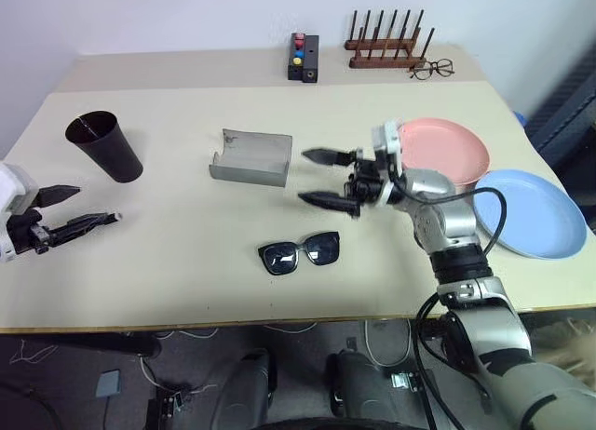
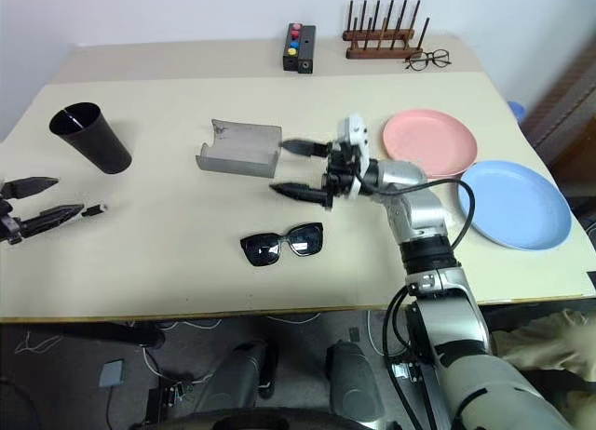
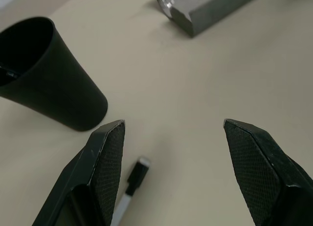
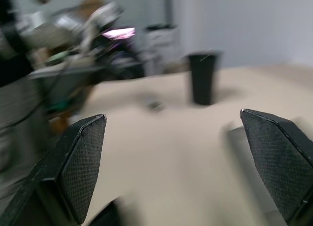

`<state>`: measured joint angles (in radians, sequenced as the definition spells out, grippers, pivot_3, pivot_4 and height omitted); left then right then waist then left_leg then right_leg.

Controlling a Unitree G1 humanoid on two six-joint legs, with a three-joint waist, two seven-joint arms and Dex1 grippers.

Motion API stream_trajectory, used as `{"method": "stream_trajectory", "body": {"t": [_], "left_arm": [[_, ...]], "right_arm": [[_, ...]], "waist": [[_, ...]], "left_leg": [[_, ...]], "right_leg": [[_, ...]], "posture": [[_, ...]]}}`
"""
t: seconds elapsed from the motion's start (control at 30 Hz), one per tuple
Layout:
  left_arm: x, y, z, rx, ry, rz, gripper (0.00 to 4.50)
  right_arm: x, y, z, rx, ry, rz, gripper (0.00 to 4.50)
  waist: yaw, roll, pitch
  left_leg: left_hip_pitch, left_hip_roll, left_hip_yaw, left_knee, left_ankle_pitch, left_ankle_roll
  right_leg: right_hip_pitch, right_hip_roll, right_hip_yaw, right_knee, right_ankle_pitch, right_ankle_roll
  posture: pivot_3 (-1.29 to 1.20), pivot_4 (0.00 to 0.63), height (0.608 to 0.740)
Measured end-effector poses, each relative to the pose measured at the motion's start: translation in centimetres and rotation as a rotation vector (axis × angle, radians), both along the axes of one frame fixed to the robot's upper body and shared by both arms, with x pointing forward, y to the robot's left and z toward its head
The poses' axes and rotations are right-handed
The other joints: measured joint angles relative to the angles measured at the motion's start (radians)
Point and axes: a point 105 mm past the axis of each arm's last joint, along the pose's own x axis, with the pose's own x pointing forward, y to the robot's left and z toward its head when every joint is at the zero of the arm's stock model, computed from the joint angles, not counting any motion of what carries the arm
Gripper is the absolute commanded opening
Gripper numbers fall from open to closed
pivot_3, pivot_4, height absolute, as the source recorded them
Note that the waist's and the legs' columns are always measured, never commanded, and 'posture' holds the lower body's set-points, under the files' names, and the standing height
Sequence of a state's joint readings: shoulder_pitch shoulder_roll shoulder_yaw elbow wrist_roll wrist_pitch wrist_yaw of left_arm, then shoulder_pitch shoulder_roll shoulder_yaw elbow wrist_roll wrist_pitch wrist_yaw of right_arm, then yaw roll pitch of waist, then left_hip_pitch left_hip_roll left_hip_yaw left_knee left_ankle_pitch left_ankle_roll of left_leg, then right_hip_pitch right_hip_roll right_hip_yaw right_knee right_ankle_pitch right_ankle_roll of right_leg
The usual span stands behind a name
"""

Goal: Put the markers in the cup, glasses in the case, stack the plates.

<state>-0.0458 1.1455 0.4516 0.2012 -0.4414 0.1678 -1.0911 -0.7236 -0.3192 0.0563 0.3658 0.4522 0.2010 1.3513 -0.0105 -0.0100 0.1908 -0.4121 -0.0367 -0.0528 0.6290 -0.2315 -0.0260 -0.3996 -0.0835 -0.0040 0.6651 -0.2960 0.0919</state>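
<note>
Currently your right gripper [image 1: 324, 178] hangs with its fingers wide apart and empty, pointing toward the robot's left, well above the table [image 1: 186, 262]. The sunglasses [image 1: 300, 252] lie lenses-up on the table nearer the robot than those fingers and slightly to their left, close but not touching. Their long axis runs roughly left-right, nearly parallel to the way the fingers point. The case [image 1: 251, 157] lies open just beyond and to the left of the fingertips. Judgement: the right arm is much the nearer to the sunglasses; you would likely need to turn the wrist so the fingers close across the frame, not along it.

Your left gripper [image 1: 76, 207] sits at the table's left edge, fingers apart and empty. One marker [image 3: 131, 187] lies on the table just ahead of it, beside its inner finger in the wrist view, long axis roughly along the gripper's pointing line. The cup [image 1: 103, 145] stands upright beyond it.

Pink plate [image 1: 447, 151] and blue plate [image 1: 531, 211] lie side by side, unstacked.
</note>
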Motion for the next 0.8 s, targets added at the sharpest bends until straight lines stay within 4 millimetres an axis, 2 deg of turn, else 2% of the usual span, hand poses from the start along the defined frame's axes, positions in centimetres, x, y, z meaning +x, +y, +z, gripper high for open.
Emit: {"method": "stream_trajectory", "body": {"t": [0.1, 0.37, 0.57, 0.8], "left_arm": [[1.2, 0.4, -0.2, 0.049, 0.005, -0.02, 3.25], [4.9, 0.7, -0.3, 0.249, 0.089, -0.127, 3.25], [5.9, 1.0, -1.6, 0.359, 0.178, -0.17, 3.25], [6.4, 1.0, -2.9, 0.417, 0.217, -0.192, 3.25]], "right_arm": [[-0.6, 0.2, -1.0, -0.034, 0.013, 0.034, 4.5], [-0.8, 0.6, -1.8, -0.097, -0.047, 0.05, 4.5], [-0.2, 0.8, -2.2, -0.127, -0.109, 0.022, 4.5], [1.2, 1.6, -1.0, -0.111, -0.195, -0.036, 4.5]], "waist": [[-0.001, 0.0, 0.0], [-0.009, -0.001, 0.0], [-0.01, -0.001, 0.0], [-0.011, -0.002, 0.0]], "left_leg": [[0.0, 0.0, 0.0, 0.0, 0.0, 0.0], [0.0, 0.0, 0.004, 0.001, 0.0, 0.001], [0.0, 0.0, 0.006, 0.002, 0.0, 0.001], [0.0, 0.0, 0.005, 0.002, 0.0, 0.001]], "right_leg": [[0.0, 0.001, 0.0, 0.0, 0.0, 0.0], [-0.002, 0.005, -0.001, 0.002, 0.001, 0.001], [-0.002, 0.005, -0.001, 0.003, 0.001, 0.001], [-0.002, 0.005, -0.001, 0.004, 0.001, 0.001]], "posture": [[0.0, 0.15, 0.74], [0.0, 0.15, 0.74], [0.0, 0.15, 0.74], [0.0, 0.15, 0.74]]}}
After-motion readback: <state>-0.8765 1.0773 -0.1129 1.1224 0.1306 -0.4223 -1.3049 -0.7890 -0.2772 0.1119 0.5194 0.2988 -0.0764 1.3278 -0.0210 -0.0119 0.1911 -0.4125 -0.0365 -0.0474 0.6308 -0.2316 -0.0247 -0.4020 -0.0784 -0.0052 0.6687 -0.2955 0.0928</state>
